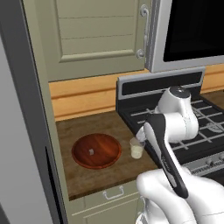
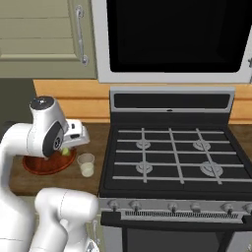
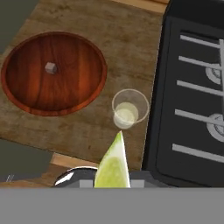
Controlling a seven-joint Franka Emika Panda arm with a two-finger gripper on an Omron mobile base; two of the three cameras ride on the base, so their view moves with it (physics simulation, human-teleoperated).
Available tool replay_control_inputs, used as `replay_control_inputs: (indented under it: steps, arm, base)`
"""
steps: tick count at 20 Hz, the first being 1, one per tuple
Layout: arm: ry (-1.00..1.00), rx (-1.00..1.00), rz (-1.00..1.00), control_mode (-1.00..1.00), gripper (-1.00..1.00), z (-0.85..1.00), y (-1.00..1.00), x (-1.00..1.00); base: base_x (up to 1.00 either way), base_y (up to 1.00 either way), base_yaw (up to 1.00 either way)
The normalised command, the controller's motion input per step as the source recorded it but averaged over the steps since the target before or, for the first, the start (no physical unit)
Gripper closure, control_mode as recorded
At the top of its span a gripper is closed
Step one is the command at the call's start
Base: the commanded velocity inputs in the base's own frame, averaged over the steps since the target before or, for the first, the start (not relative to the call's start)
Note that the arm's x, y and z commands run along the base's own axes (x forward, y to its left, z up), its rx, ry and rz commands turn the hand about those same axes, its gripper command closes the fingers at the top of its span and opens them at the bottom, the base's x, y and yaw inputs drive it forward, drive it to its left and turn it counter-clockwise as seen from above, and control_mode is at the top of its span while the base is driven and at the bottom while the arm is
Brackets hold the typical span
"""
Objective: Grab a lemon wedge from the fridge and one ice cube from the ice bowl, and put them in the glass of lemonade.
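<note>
Pincer [image 2: 65, 150] grips lemon wedge [image 3: 113, 165] above bench [image 3: 74, 129], near glass [image 3: 130, 108]; ice cube [image 3: 50, 68] sits in bowl [image 3: 26, 94].

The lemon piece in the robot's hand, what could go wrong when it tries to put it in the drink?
The lemon wedge looks long next to the narrow glass of lemonade, so it might catch on the rim or fall on the counter. The glass stands close to the stove edge and the ice bowl, so the hand coming down could knock it over and spill it.
</note>
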Motion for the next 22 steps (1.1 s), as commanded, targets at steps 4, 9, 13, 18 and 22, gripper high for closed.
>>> replay_control_inputs:
  steps: [4, 9, 13, 18, 22]
  arm:
    - [-0.04, 0.00, 0.18, -1.00, 1.00, -0.48, 0.00, 0.24]
    - [-0.01, 0.00, 0.15, -1.00, 1.00, -0.36, 0.09, 0.17]
    - [0.00, 0.00, 0.16, -1.00, 1.00, -0.47, 0.18, 0.09]
    - [0.00, 0.00, 0.08, -1.00, 1.00, -0.15, 0.04, 0.32]
    - [0.00, 0.00, 0.07, -1.00, 1.00, -0.02, -0.03, 0.33]
  base:
    - [0.00, 0.00, 0.00]
    - [0.00, 0.00, 0.00]
    - [0.00, 0.00, 0.00]
    - [0.00, 0.00, 0.00]
    - [0.00, 0.00, 0.00]
